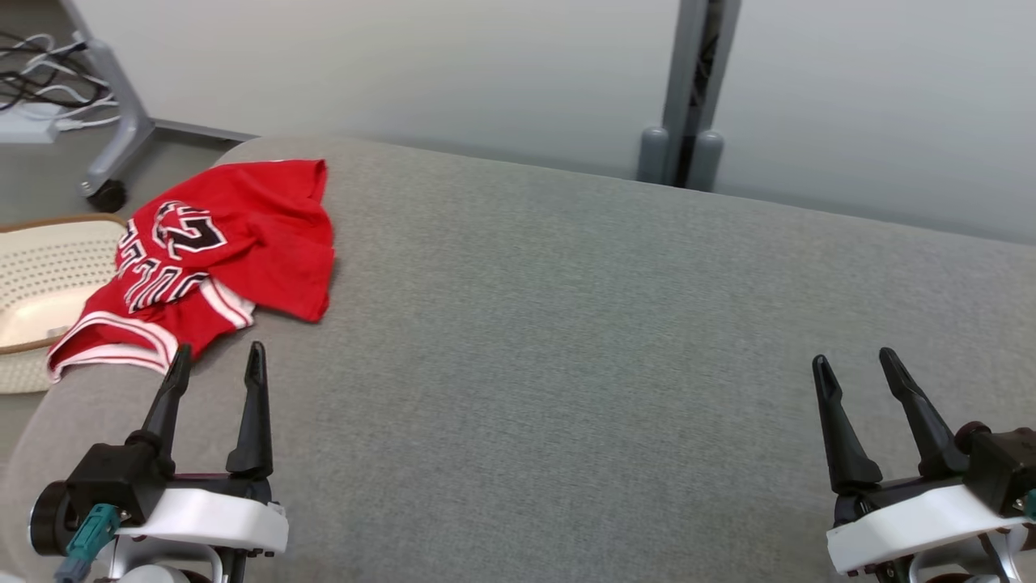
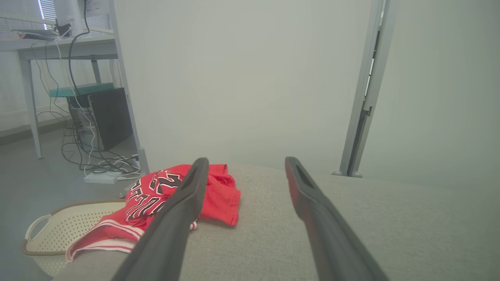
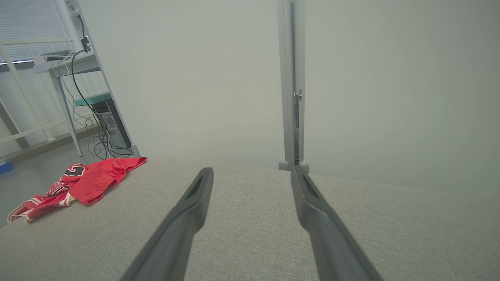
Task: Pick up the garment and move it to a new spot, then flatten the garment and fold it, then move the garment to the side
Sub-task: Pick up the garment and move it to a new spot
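Red cloth: the garment [image 1: 235,243], a jersey with black lettering outlined in white and red-and-white striped trim, is seen crumpled in a loose heap.
Position: it is laid at the far left corner of the grey padded surface [image 1: 566,324], with one striped hem draped over the left edge.
Basket: a pale perforated basket [image 1: 40,275] is set on the floor just beside that edge, below the hanging hem.
Left gripper [image 1: 219,350]: its jaws are spread wide and nothing is held. The fingertips are held in the air, short of the near hem; no contact is made.
Right gripper [image 1: 853,356]: its jaws are likewise spread wide and nothing is held. It is kept well apart from the jersey, over bare upholstery at the right.
Handling: the cloth is judged light, soft and limp. Sagging and bunching are to be expected once it is lifted, and slight drag on the woven cover is likely.
Hold points: the striped trim at the near hem is judged the firmest edge. A pinch there, or at a shoulder, is preferred to a grab at the bunched middle, where several layers might be caught.
Stage: the pick-up is judged not yet made.
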Robot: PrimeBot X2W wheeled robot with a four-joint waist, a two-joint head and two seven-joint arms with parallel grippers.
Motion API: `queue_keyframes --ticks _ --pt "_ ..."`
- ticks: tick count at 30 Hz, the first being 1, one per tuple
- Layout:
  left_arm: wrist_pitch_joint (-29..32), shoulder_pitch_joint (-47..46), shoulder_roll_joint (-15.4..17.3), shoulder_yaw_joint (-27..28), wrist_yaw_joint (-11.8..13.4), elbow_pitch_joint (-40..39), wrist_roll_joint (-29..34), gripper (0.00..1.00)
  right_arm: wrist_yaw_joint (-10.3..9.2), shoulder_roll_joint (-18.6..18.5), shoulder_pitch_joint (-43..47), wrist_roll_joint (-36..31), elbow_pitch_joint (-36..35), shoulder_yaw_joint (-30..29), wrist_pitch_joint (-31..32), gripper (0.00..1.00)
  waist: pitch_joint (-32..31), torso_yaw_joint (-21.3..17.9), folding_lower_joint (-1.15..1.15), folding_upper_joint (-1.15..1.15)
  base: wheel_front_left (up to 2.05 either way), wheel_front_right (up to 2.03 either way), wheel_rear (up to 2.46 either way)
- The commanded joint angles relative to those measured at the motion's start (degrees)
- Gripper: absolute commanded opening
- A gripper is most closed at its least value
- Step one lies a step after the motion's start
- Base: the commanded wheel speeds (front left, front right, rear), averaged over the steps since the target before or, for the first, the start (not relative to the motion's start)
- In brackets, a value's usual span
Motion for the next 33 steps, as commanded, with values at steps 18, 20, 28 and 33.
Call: queue_keyframes --ticks 18,20,28,33 --pt "-0.1 1.3 1.5 0.8 1.2 -0.7 -0.4 1.00 0.02 -0.3 -0.2 1.0 1.8 1.0 -0.8 1.00 -1.3 3.8 0.00 0.00 0.00 0.00 0.00" --pt "0.1 1.3 1.5 0.7 1.4 -0.9 -0.3 1.00 0.02 -0.3 -0.1 1.2 1.9 0.9 -0.8 1.00 -1.3 3.8 0.00 0.00 0.00 0.00 0.00" --pt "-0.1 -0.6 2.2 1.3 2.7 -3.8 0.6 1.00 0.02 -0.3 -0.2 1.6 2.1 0.8 -1.1 1.00 -1.3 3.8 0.00 0.00 0.00 0.00 0.00" --pt "0.0 -5.8 5.2 4.1 3.2 -6.2 1.3 1.00 0.02 -0.3 -0.7 2.0 1.9 0.6 -0.9 1.00 -0.5 4.3 0.00 0.00 0.00 0.00 0.00"
